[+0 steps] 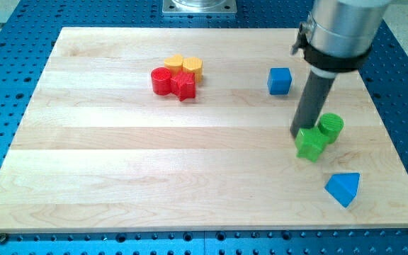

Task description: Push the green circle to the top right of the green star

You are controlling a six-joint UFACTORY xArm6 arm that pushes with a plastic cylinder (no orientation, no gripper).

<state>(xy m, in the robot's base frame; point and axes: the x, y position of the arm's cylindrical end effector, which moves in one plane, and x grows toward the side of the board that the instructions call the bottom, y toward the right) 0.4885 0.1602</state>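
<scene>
The green circle (330, 127) sits at the view's right, touching the upper right side of the green star (309, 144). My tip (301, 134) comes down at the star's upper left edge, just left of the circle. The star's top left hides part of the rod's lower end.
A blue cube (280, 81) lies above and left of the tip. A blue triangle (343, 188) lies below and right of the star. A red circle (162, 80), a red star (185, 86) and two yellow blocks (184, 66) cluster at the upper left middle. The wooden board (119, 177) ends close on the right.
</scene>
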